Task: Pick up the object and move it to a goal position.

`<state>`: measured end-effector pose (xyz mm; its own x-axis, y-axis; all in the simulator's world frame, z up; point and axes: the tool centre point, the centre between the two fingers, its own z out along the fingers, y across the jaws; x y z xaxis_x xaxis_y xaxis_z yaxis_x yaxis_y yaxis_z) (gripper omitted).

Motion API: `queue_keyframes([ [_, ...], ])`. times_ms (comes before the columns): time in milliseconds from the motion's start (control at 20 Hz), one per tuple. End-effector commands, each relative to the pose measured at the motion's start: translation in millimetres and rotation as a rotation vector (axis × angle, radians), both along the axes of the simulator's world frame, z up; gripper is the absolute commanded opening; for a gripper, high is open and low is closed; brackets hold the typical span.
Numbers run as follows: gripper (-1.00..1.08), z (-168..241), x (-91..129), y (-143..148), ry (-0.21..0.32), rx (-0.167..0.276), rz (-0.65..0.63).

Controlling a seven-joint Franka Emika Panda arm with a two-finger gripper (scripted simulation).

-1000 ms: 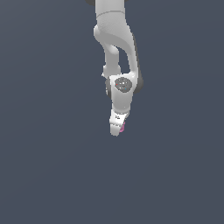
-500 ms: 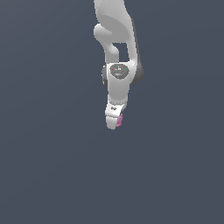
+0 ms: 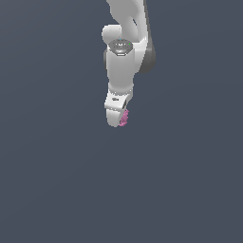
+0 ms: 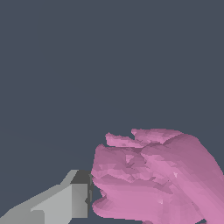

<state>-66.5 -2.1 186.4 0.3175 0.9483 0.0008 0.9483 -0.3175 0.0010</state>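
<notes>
The object (image 3: 124, 117) is a small pink, bumpy clump that shows at the tip of my white gripper (image 3: 118, 119) in the exterior view, mostly hidden behind the near finger. In the wrist view the object (image 4: 153, 179) fills much of the picture as a lumpy magenta mass pressed against one grey finger (image 4: 65, 201); the other finger is hidden behind it. The gripper is shut on the object and hangs above the plain dark grey floor. The white arm (image 3: 123, 61) rises behind it toward the top edge of the exterior view.
Only a uniform dark grey ground (image 3: 57, 180) surrounds the arm. No other objects, containers or edges show, and no goal marker is visible.
The arm has risen in the exterior view, carrying the pink object up with it, and the wrist has turned so its round end cap faces more upward.
</notes>
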Motion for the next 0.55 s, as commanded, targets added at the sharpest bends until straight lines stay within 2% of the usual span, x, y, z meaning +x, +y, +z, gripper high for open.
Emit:
queue_keyframes([
  [0,-1.0,16.5,-2.1,-5.1,0.001,0.001,0.001],
  [500,-1.0,45.1,-3.9,-14.8,0.001,0.001,0.0],
])
